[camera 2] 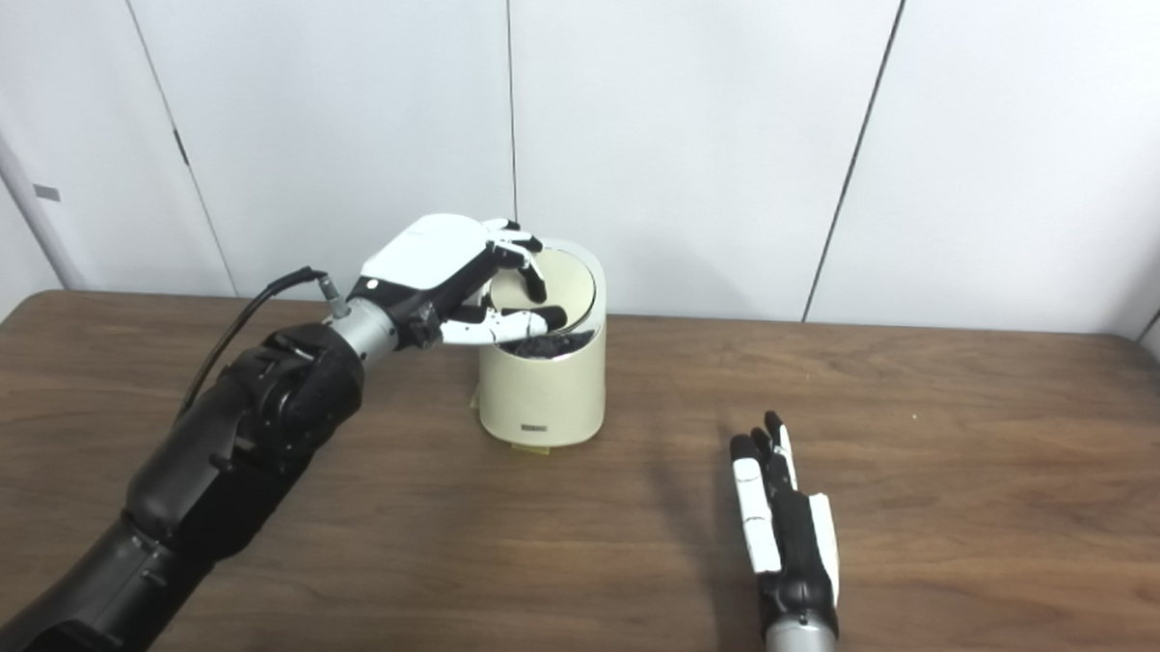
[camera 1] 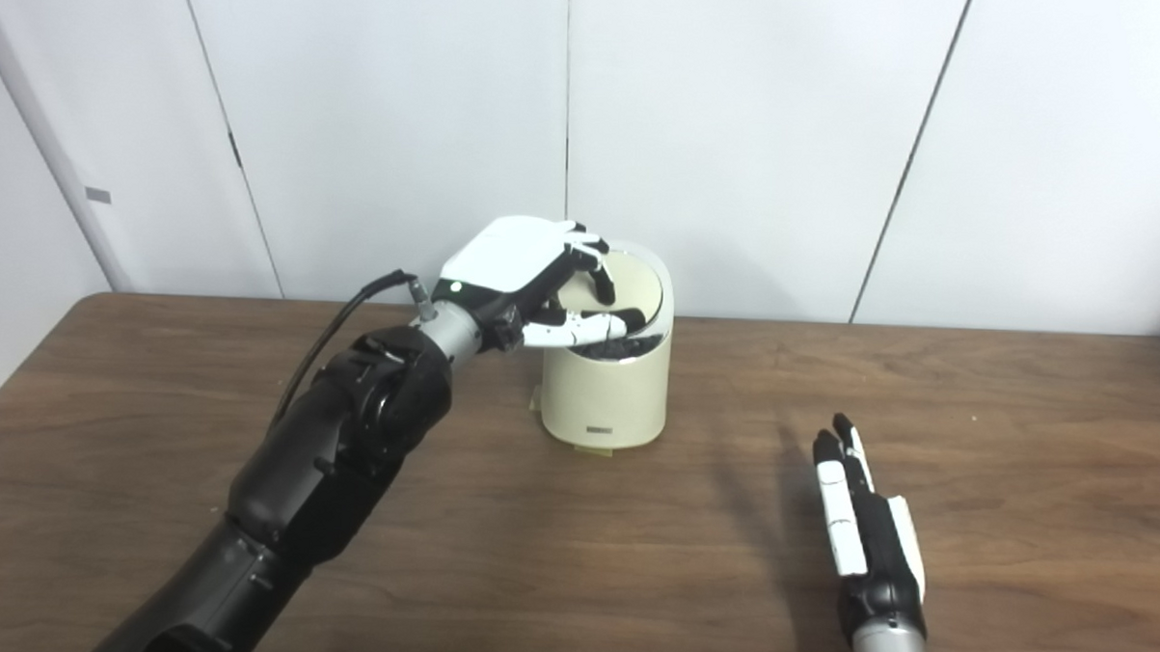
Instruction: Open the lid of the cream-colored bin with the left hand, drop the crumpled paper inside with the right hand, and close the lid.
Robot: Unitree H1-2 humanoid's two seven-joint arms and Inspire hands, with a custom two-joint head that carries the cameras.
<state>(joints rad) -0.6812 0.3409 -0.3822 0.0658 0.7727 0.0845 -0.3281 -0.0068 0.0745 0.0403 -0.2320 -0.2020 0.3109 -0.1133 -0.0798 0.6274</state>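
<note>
The squat, cream-colored plastic bin with rounded sides (camera 1: 605, 394) stands on the dark wood-grain bench (camera 1: 1021, 419), towards its far edge and a little left of centre, close to the pale panelled wall (camera 1: 741, 129). Its round cream lid (camera 1: 635, 282) is tilted up towards the back, leaving the mouth of the bin open at the front; something dark shows inside, too shadowed to make out. A small label sits low on the bin's front, unreadable, and a sliver of yellowish material pokes out from under its base.

The left hand (camera 1: 533, 281), white-backed with black fingers, reaches in from the left and is at the lid: its fingers (camera 2: 534, 266) curl over the raised lid's face while the thumb lies across the open rim below. The hand covers the lid's left part, so whether it grips the edge or only props it cannot be told.

Well apart, near the front right of the bench, the right hand (camera 2: 776, 516) hovers edge-on above it with fingers straight and close together, holding nothing. Its forearm is cut off by the bottom edge of the view.
</note>
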